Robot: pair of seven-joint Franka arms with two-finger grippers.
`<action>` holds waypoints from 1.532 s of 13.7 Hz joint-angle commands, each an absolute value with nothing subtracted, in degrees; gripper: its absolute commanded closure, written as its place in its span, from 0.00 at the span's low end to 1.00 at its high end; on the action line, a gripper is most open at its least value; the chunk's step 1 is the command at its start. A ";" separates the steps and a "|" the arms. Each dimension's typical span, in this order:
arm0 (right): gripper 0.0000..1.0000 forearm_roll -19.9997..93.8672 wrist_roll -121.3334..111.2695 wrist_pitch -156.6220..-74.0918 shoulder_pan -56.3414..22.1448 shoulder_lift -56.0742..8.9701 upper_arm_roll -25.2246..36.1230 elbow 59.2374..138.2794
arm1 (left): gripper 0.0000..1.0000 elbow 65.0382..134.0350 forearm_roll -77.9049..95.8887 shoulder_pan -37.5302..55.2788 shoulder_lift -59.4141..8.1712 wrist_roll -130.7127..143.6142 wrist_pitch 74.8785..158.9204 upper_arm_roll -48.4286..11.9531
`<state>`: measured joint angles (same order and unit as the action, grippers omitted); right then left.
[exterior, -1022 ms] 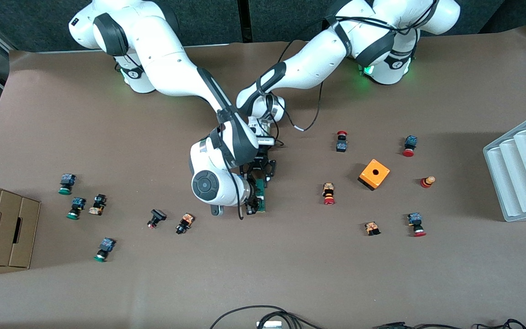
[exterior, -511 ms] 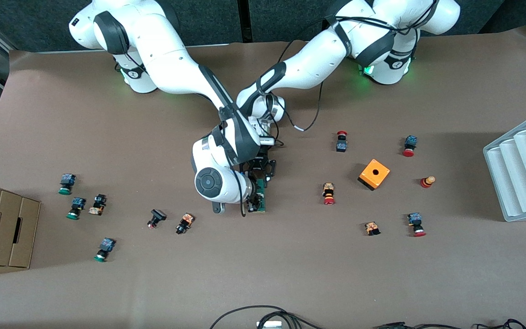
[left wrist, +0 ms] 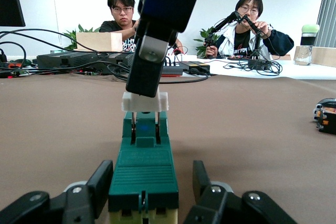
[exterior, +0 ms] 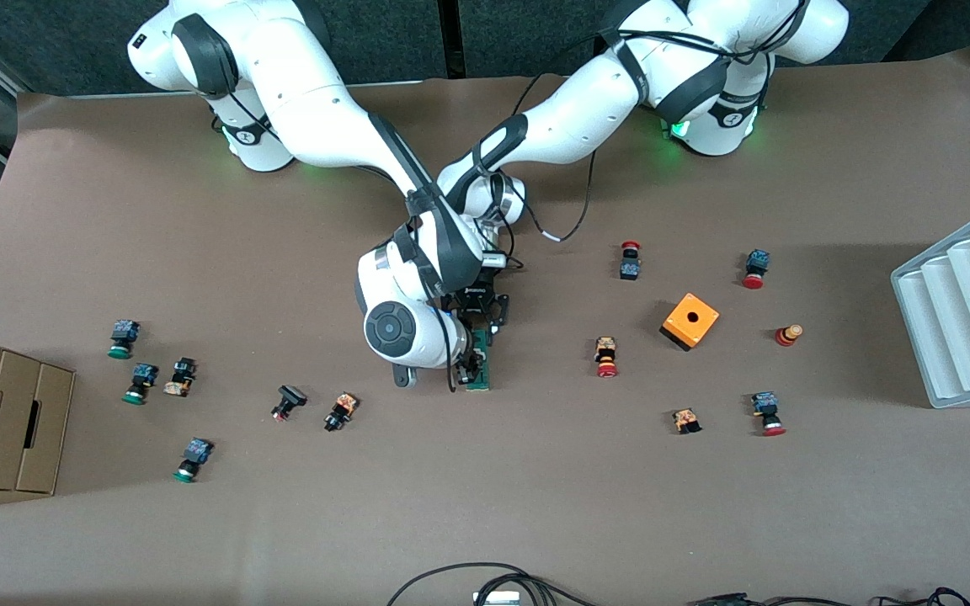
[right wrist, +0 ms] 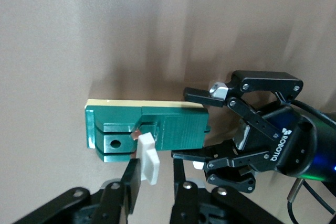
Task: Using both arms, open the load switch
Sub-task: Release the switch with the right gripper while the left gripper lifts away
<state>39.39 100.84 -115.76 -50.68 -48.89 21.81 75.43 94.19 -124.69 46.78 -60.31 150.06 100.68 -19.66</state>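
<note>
Mid-table. Our right gripper (right wrist: 155, 179) was part open around the white handle (right wrist: 148, 157) at one end of the switch (exterior: 482, 364), which lay on the table. Our left gripper (left wrist: 152, 192) clamped the green body from the end away from the handle. We judged the opening step was under way; next move calls for pulling the handle out against the left's hold.

The load switch (right wrist: 147, 129) was dark green with a white handle (right wrist: 148, 157) and a cream strip along one edge. Both arms were white with black joint bands; the left end effector (right wrist: 199, 128) was black. The desk (exterior: 535, 505) was brown. One box (exterior: 690, 320) was orange; the scattered pushbuttons seemingly had red or green caps.
</note>
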 commanded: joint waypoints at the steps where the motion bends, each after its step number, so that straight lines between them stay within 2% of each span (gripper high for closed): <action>1: 0.68 37.88 100.72 -115.31 -51.50 -46.49 21.36 79.10 | 0.31 93.87 -124.01 47.72 -61.70 150.82 99.76 -19.34; 21: 0.68 36.30 100.55 -119.35 -54.23 -47.72 21.36 81.12 | 0.31 93.95 -124.10 47.72 -62.05 150.91 99.76 -19.34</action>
<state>37.86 100.69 -117.88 -53.32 -48.41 21.70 79.28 94.19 -124.69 46.81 -60.34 150.06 100.60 -19.66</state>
